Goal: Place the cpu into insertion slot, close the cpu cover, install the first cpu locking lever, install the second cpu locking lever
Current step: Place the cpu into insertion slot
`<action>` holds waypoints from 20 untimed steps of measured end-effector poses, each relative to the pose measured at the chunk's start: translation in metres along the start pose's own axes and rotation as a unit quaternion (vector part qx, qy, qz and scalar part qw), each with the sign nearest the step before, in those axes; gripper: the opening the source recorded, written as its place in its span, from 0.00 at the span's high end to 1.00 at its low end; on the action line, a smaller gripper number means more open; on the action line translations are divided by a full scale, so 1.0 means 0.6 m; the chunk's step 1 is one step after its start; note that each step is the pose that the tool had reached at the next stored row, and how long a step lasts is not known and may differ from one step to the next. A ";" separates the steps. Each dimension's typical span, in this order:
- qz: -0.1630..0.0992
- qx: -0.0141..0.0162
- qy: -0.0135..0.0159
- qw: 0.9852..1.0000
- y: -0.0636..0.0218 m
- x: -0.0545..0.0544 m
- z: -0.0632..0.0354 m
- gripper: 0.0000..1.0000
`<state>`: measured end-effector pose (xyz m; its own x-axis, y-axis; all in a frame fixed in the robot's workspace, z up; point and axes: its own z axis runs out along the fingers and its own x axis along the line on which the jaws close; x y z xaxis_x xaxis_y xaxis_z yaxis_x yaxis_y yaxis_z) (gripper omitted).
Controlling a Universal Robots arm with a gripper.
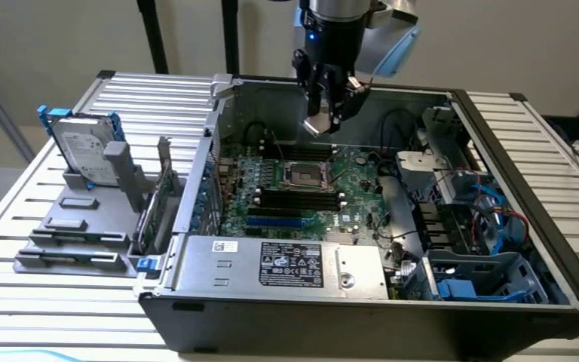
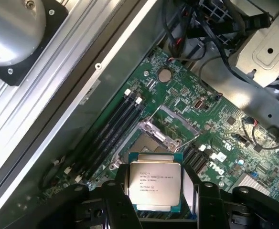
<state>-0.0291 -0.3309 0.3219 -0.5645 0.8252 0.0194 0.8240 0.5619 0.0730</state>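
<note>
Currently my gripper [image 1: 328, 113] is clamped on the cpu [image 2: 155, 185] by two opposite edges, with the printed face up and level, I judge so it can go down flat. It hangs above the green motherboard [image 2: 211, 119] inside the open computer case [image 1: 531, 226], apart from the insertion slot [image 2: 138, 143]. The slot's cpu cover [image 2: 174, 121] looks swung up, leaving the socket clear.
</note>
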 end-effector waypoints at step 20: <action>0.181 -0.003 -0.013 0.983 -0.003 -0.001 0.034 0.46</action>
<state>-0.0291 -0.3309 0.3013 -0.2336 0.9721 0.0196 0.9701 0.2317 0.0728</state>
